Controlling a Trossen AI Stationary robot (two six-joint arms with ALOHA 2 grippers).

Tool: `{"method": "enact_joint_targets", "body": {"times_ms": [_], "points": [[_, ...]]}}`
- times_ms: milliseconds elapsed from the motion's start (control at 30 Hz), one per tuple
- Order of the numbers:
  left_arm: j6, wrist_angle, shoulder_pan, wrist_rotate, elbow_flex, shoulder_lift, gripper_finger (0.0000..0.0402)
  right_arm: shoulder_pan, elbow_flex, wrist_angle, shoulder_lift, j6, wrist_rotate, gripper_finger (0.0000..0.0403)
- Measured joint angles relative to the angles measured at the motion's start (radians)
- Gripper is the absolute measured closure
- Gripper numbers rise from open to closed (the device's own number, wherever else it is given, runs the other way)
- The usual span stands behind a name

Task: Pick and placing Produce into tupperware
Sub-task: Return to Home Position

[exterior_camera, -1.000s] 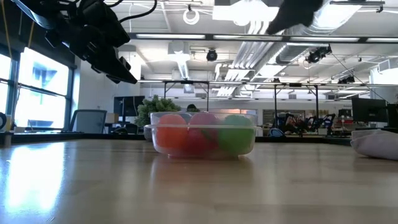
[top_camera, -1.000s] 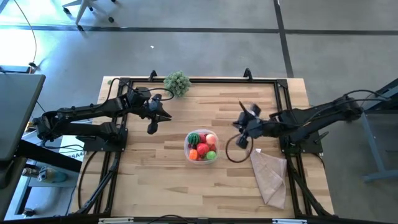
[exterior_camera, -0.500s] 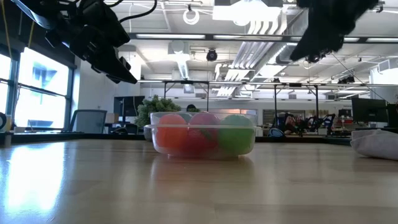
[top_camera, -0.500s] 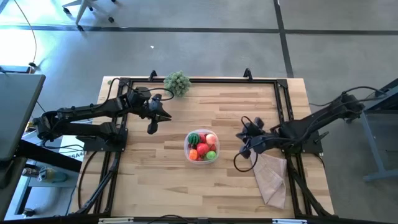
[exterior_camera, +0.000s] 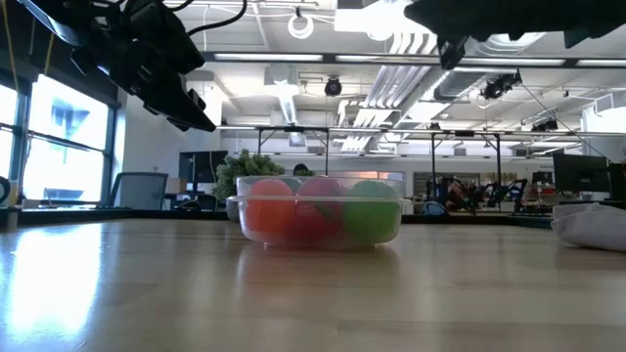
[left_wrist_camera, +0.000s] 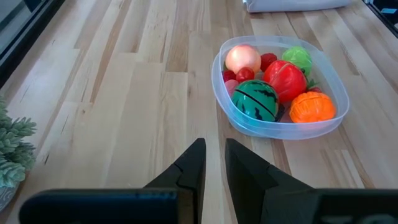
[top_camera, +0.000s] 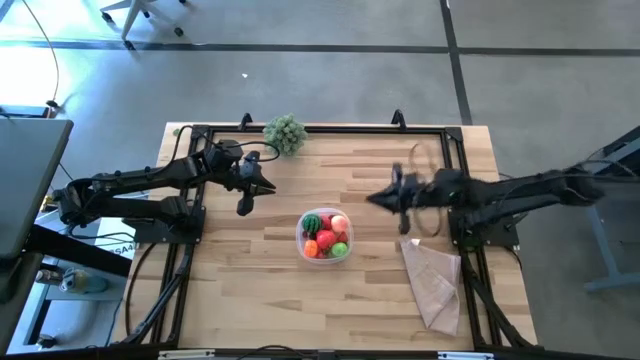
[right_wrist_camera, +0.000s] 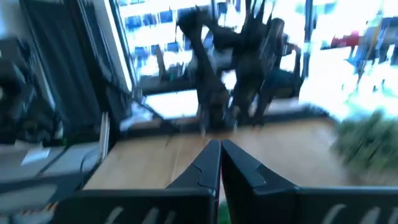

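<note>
Between left gripper (top_camera: 243, 208) and right gripper (top_camera: 380, 198), tupperware (top_camera: 299, 236) holds produce (top_camera: 323, 239).

Table top: the pale wooden plank table (top_camera: 260, 290) under my arms is smooth, with a soft satin sheen.
Container: the small rounded-square clear plastic tupperware (left_wrist_camera: 273, 130) is glossy, and its whitish rim is translucent.
Produce: the red, orange, pink and green toy produce (left_wrist_camera: 286, 78) looks like smooth, shiny plastic.
Cloth: the tan cloth (top_camera: 432, 280) is matt and creased.
Plant: the bushy grey-green plant clump (top_camera: 285, 132) looks rough and tufted.
My fingers: my left gripper (left_wrist_camera: 214, 144) has dark, matt fingers (left_wrist_camera: 193, 165).
</note>
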Motion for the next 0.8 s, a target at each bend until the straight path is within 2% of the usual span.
{"method": "enact_joint_targets", "body": {"times_ms": [133, 300, 600, 800], "points": [[0.000, 0.000, 0.000, 0.000, 0.000, 0.000, 0.0350, -0.108, 0.006, -0.020, -0.137, -0.039, -0.089, 0.0399], [0.000, 0.000, 0.000, 0.000, 0.000, 0.000, 0.0350, -0.184, 0.006, -0.112, -0.311, -0.053, -0.096, 0.0399], [0.000, 0.000, 0.000, 0.000, 0.000, 0.000, 0.0350, -0.188, 0.006, -0.296, -0.573, -0.069, -0.044, 0.0399], [0.000, 0.000, 0.000, 0.000, 0.000, 0.000, 0.0350, -0.188, 0.005, -0.347, -0.699, -0.071, -0.037, 0.0399]]}}
